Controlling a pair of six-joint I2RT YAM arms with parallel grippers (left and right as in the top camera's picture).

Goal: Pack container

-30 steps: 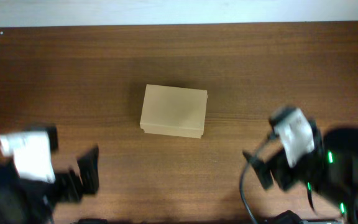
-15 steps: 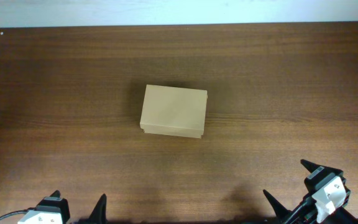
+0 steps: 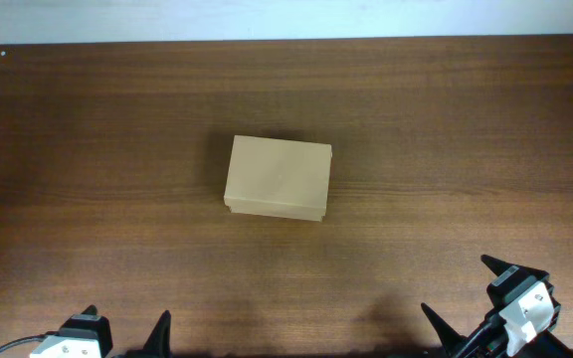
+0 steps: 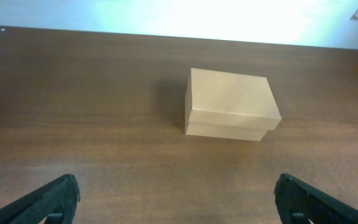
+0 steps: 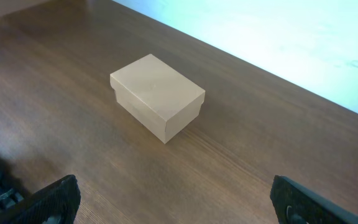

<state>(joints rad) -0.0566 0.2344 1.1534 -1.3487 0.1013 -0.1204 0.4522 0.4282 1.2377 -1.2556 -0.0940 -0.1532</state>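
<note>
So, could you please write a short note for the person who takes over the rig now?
Left end effector: open, empty, at the near edge of the table.
Right end effector: open, empty, also at the near edge.
Container: mid-table, lid shut, touched by neither arm.
Done: lid is down; contents hidden.
Left: no loose items in view; perhaps check inside before calling it packed.

The cardboard box (image 3: 278,178) at the middle of my worktop (image 3: 117,119) is plain tan paperboard, matt and smooth, with no print on the faces I can see. The worktop is dark brown wood grain, finely streaked, with a soft sheen that brightens toward 12 o'clock in my wrist views. The fingers (image 4: 55,199) of my left claw (image 4: 176,190) and those of my right claw (image 5: 174,190) look like matt black plastic.
</note>
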